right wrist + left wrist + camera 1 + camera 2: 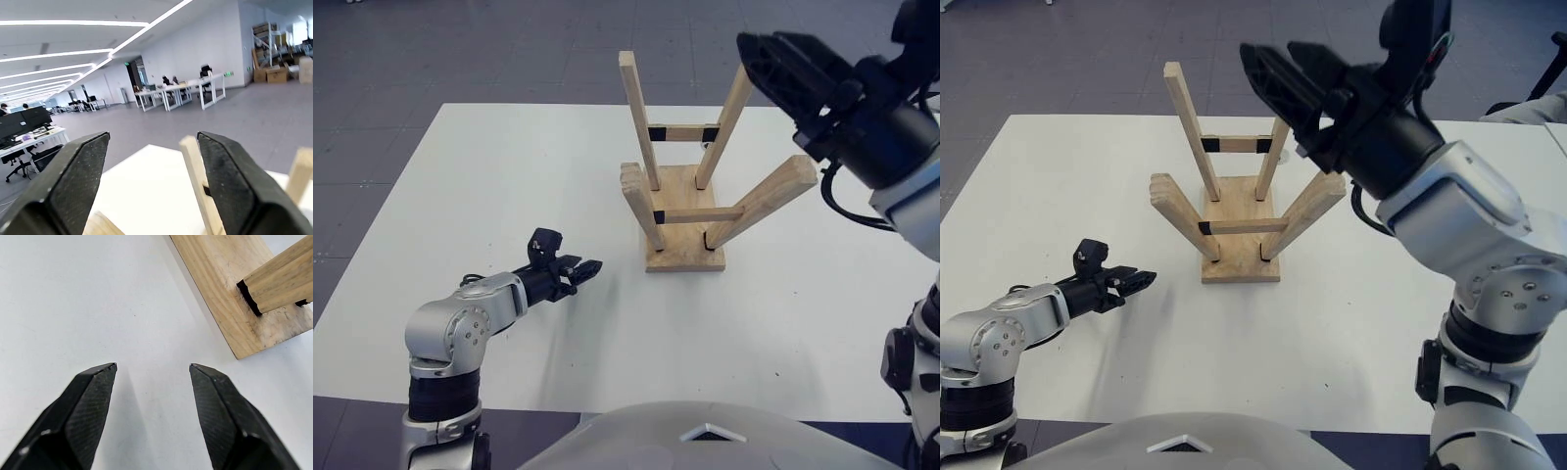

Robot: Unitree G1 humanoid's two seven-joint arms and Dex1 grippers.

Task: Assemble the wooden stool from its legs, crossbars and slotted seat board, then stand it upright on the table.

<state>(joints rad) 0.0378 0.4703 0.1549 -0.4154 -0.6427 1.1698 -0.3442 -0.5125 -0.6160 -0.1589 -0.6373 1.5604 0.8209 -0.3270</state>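
The wooden stool (685,186) stands upside down near the middle of the white table (509,176), its seat board (683,257) flat on the surface and its legs pointing up, joined by two crossbars (683,132). A seat corner with one leg socket (252,296) appears in the left wrist view. My left gripper (582,269) lies low on the table, left of the seat board and apart from it, open and empty. My right gripper (1278,64) hangs raised above the stool's leg tops, open, holding nothing; a leg top (193,161) shows between its fingers.
Bare table surface lies left of and in front of the stool. Grey floor surrounds the table. Office desks (181,93) stand far off in the room behind.
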